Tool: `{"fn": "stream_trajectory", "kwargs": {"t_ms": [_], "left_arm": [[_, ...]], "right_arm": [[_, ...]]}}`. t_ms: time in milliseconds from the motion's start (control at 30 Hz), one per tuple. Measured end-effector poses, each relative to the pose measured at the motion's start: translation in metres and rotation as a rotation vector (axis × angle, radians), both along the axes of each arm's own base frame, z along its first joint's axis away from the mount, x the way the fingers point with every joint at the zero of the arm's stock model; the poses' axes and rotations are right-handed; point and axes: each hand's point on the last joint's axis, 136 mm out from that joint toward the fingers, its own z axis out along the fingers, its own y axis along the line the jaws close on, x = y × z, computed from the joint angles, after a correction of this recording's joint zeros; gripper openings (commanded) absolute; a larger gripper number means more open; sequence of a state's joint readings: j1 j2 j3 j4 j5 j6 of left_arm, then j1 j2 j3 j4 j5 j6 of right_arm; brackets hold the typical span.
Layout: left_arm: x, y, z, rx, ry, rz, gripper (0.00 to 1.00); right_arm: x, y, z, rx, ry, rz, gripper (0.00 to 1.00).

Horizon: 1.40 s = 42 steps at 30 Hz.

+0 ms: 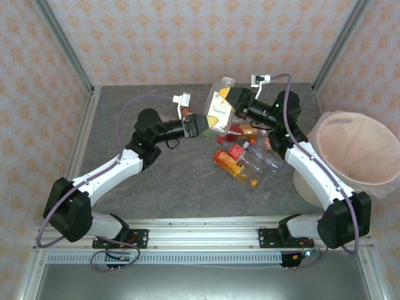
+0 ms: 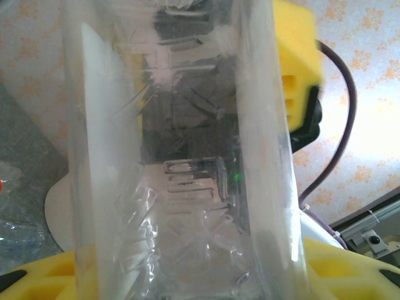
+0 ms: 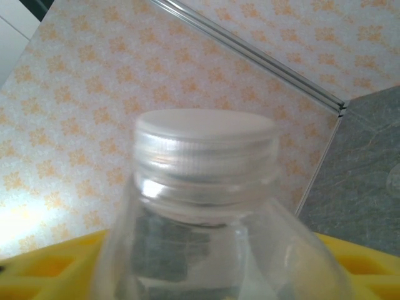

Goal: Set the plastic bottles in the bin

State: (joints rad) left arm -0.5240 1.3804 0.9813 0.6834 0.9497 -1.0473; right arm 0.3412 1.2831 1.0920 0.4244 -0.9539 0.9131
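We are seeing the left fingers [image 1: 201,124] and the right fingers [image 1: 239,98] facing each other over the back middle of the desk [image 1: 156,169]. Both are clamping one large clear bottle [image 1: 220,106], which is hanging tilted in the air between them, its white cap [image 1: 226,81] pointing toward the back wall. The left fingers are gripping the bottle's lower end; in the left wrist view we are looking along its clear ribbed wall [image 2: 187,175], with yellow pads [image 2: 350,272] pressing in at either side. The right fingers are gripping near the shoulder, below the cap; the right wrist view is showing the cap [image 3: 206,134] close up, with yellow pads [image 3: 44,265] flanking the body beneath it. A green and white label [image 1: 219,100] is wrapping the bottle's middle. Below and to the right, the other bottles [image 1: 244,156] are lying in a loose heap on the desk, orange, red and clear ones touching each other. The bin [image 1: 315,181], lined with a pinkish bag, is standing at the desk's right edge, near the heap and well apart from the held bottle.
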Motion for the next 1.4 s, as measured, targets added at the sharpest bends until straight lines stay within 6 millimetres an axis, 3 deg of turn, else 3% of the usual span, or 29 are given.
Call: {"fn": "stream_trajectory", "kwargs": {"t_ms": [200,333,433,533,667,933,1200,1400], "left_arm": [[-0.001,-0.001,0.002,0.003,-0.001,-0.009,0.47],[-0.001,-0.005,0.0,0.037,0.016,-0.013,0.72],[0.007,-0.005,-0.014,0.082,0.053,0.027,0.89],[0.013,-0.005,-0.029,0.123,0.082,0.048,0.98],[0.019,-0.004,-0.05,0.186,0.121,0.074,1.0],[0.026,0.007,-0.075,0.315,0.13,0.161,1.0],[0.035,0.035,-0.073,0.399,0.097,0.343,1.0],[0.041,0.05,-0.092,0.48,0.129,0.426,1.0]], "right_arm": [[-0.001,-0.003,0.001,-0.01,-0.008,-0.02,0.42],[-0.004,-0.009,0.001,-0.04,-0.016,-0.069,0.38],[-0.006,-0.016,-0.002,-0.088,-0.032,-0.128,0.37],[-0.002,-0.023,-0.012,-0.138,-0.024,-0.18,0.37],[0.006,-0.036,-0.029,-0.211,0.014,-0.264,0.35],[0.031,-0.088,-0.053,-0.341,0.097,-0.477,0.33],[0.034,-0.13,-0.033,-0.495,0.05,-0.655,0.33],[0.02,-0.163,-0.012,-0.646,-0.027,-0.802,0.33]]}}
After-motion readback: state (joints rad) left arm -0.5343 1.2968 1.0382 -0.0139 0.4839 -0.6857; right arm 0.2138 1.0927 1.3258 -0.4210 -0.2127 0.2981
